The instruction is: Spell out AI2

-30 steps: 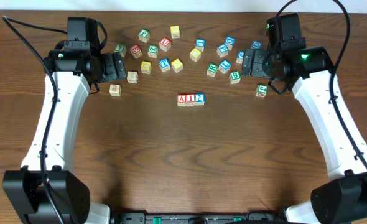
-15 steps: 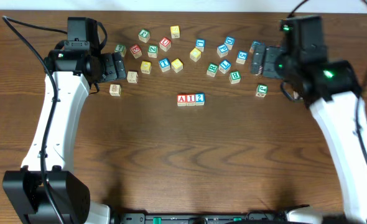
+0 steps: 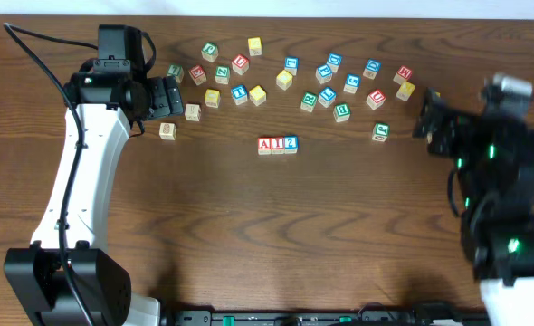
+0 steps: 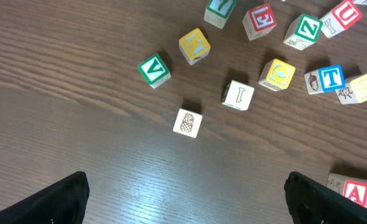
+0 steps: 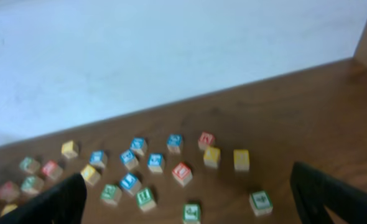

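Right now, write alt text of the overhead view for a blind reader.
The A, I and 2 blocks sit touching in a row at the centre. Other blocks lie scattered along the far side; the left hand is beside them, the right arm is blurred at the right.

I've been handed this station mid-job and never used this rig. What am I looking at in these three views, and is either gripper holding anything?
You see two white robot arms at a wooden table, each ending in a two-finger gripper. The top-down picture comes from a fixed camera overhead. The other two come from a camera on each wrist, so the dark shapes in their lower corners are that gripper's own fingers. The left gripper sits near loose letter blocks. The right gripper is blurred, at the table's right side. Both are open and hold nothing. In the middle, three blocks touch in a row reading AI2.
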